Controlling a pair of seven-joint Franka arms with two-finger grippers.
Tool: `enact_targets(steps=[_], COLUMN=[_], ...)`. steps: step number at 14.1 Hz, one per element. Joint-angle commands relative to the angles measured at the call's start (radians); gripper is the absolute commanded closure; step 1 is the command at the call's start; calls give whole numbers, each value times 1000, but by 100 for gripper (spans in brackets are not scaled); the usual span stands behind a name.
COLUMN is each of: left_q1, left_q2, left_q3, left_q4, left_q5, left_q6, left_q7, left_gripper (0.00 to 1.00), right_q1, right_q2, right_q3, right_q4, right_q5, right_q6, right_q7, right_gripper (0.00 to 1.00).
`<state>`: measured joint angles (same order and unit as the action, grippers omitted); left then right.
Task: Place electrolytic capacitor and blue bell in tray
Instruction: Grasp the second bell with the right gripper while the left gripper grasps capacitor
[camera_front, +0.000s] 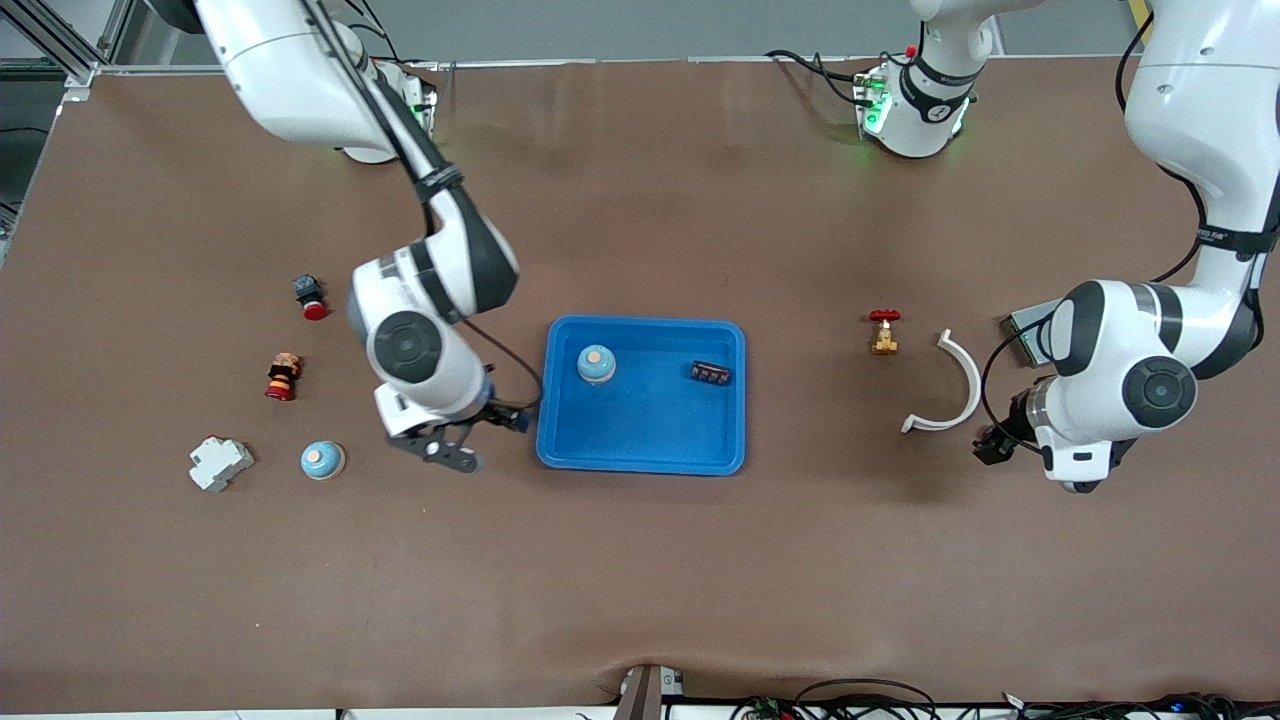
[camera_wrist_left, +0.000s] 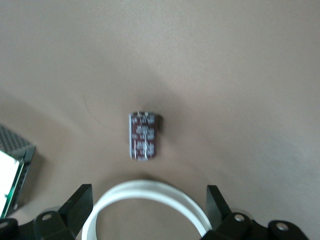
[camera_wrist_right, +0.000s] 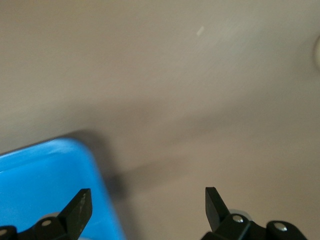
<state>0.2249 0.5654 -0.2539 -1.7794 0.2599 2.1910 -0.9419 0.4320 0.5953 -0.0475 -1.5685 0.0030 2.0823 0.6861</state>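
Observation:
The bright blue tray (camera_front: 640, 450) lies mid-table. In it stands a blue bell (camera_front: 596, 364) with a tan top, beside a small black part (camera_front: 710, 373). A second blue bell (camera_front: 323, 460) sits on the table toward the right arm's end. My right gripper (camera_front: 455, 447) (camera_wrist_right: 148, 195) hangs open and empty beside the tray's corner (camera_wrist_right: 50, 190). The electrolytic capacitor (camera_wrist_left: 144, 136), a dark brown cylinder, lies on the table in the left wrist view; the left arm hides it in the front view. My left gripper (camera_front: 995, 440) (camera_wrist_left: 149, 192) is open, with a white curved piece (camera_wrist_left: 145, 192) showing between its fingers.
A white curved piece (camera_front: 950, 385) and a brass valve with a red handle (camera_front: 884, 332) lie toward the left arm's end, near a flat grey box (camera_front: 1030, 325). A white breaker (camera_front: 220, 463) and two red-and-black buttons (camera_front: 283, 376) (camera_front: 310, 296) lie toward the right arm's end.

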Motion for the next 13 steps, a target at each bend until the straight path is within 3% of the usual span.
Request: enact_targets(steps=[1, 7, 10, 13], left_q1=[34, 57, 71, 71], left_q2=[14, 71, 79, 79], left_q3=[-8, 1, -1, -2], left_q4=[-25, -29, -28, -26], left_q5=[64, 84, 96, 93], left_q6=[62, 138, 145, 148], left_q7=[9, 6, 6, -14], left_gripper=[4, 16, 45, 94], right_q1=[-73, -245, -303, -340], right_q2=[-37, -35, -29, -22], right_q3=[18, 20, 20, 20], right_q4=[-71, -155, -208, -217], right_q5=[-53, -55, -55, -55], right_q6=[31, 189, 294, 338], right_q7=[-126, -468, -589, -684], right_gripper=[0, 0, 0, 0])
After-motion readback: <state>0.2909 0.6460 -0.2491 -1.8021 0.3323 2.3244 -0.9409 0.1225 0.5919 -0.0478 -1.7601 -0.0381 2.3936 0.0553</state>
